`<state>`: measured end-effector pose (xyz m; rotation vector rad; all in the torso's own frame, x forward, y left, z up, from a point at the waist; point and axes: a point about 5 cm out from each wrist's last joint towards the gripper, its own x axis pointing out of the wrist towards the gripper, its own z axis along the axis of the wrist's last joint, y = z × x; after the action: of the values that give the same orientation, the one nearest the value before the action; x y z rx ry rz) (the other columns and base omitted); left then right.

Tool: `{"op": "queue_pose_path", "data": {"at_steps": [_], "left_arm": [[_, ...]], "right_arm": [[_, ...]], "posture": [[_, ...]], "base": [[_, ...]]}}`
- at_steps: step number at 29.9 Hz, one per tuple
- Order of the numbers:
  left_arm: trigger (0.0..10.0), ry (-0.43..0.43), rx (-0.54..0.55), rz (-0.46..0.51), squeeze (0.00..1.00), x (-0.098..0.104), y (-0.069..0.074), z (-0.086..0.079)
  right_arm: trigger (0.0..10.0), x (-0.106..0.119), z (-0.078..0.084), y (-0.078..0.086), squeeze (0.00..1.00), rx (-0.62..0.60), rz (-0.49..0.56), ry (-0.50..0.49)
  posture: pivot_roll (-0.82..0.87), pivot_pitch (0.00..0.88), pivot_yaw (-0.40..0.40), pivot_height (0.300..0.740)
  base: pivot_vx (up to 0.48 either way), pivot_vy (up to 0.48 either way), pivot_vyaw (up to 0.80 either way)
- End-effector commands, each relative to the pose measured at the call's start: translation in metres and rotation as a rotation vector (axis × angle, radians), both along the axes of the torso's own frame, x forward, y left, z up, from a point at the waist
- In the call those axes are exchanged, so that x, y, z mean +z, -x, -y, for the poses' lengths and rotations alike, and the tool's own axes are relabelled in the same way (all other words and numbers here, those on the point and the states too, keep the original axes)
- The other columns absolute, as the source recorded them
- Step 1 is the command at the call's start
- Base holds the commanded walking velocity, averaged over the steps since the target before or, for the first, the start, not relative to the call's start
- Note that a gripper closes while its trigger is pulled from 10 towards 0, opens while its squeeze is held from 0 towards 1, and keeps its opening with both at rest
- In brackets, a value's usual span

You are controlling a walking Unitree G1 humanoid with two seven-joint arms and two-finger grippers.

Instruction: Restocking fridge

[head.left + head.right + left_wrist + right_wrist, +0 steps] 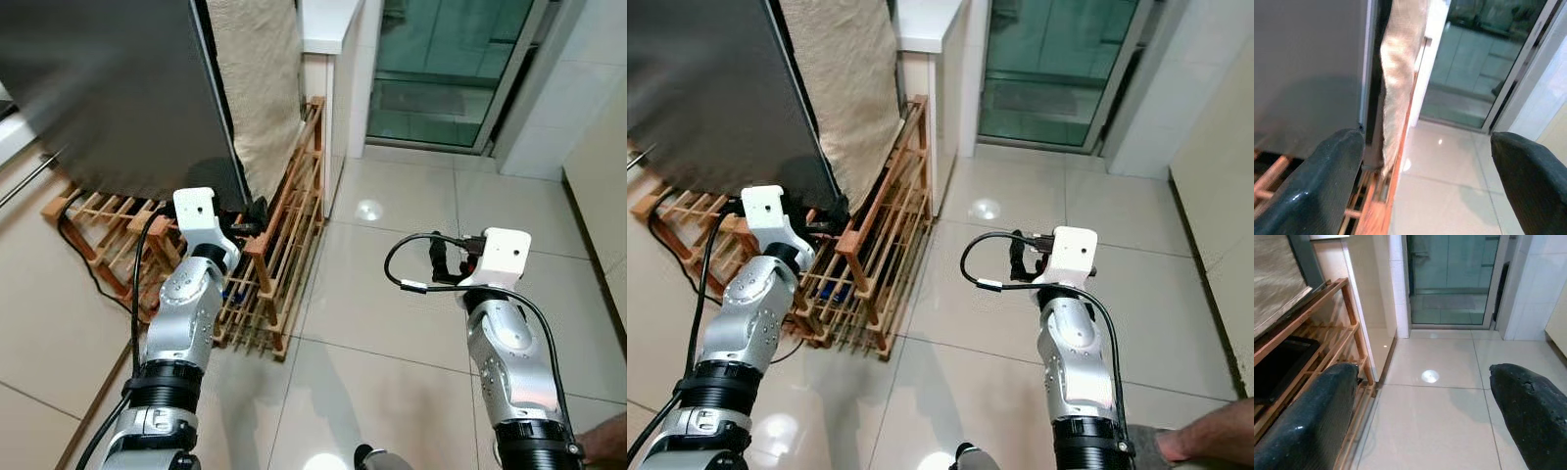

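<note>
- Stood facing fridge (118,98) door edge, above wooden rack (284,255)
- Left hand (1425,186) spread, empty; right hand (1420,416) likewise released
- Best hooked door edge squarely, pulled slowly

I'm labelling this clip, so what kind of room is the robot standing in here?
Probably a home kitchen or a utility corner beside one. A tall grey fridge stands on a slatted wooden rack, the floor is glossy beige tile, and a glass sliding door leads out. Both grippers are open and empty.
</note>
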<state>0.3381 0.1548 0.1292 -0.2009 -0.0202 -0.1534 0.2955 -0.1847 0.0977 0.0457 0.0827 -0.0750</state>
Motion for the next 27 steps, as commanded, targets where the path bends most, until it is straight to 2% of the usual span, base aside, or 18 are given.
{"op": "queue_pose_path", "data": {"at_steps": [1,4,10,18,22,23,27], "left_arm": [[10.0,-0.015,0.011,0.031,0.0,0.008,-0.001,-0.003],[10.0,-0.055,-0.023,0.071,0.0,0.014,0.0,0.001],[10.0,-0.036,-0.036,0.083,0.0,0.015,0.002,0.003],[10.0,-0.045,-0.052,0.135,0.0,0.024,0.002,0.008],[10.0,-0.008,-0.032,0.149,0.0,0.03,0.001,0.007],[10.0,0.045,0.003,0.141,0.0,0.032,-0.001,0.003],[10.0,0.071,0.074,0.14,0.0,0.037,-0.004,-0.006]], "right_arm": [[10.0,0.004,-0.005,-0.004,0.0,0.019,0.013,0.005],[10.0,0.006,-0.007,-0.005,0.0,0.03,0.028,0.026],[10.0,0.005,-0.006,-0.006,0.0,0.013,0.027,-0.003],[10.0,0.007,-0.011,-0.01,0.0,0.036,0.033,0.014],[10.0,0.007,-0.011,-0.011,0.0,0.035,0.039,0.017],[10.0,0.007,-0.011,-0.012,0.0,0.031,0.039,0.016],[10.0,0.007,-0.012,-0.014,0.0,0.038,0.042,0.018]], "posture": [[-0.05,0.0,0.068,0.74],[-0.05,0.0,0.067,0.74],[-0.05,0.0,0.065,0.74],[-0.05,0.0,0.069,0.74],[-0.05,0.0,0.071,0.74],[-0.05,0.0,0.07,0.74],[-0.04,0.0,0.064,0.74]], "base": [[0.0,0.0,0.0],[0.0,0.0,0.0],[0.0,0.0,0.0],[0.443,0.0,0.0],[0.475,0.0,0.0],[0.289,0.386,0.0],[0.072,0.427,0.0]]}}
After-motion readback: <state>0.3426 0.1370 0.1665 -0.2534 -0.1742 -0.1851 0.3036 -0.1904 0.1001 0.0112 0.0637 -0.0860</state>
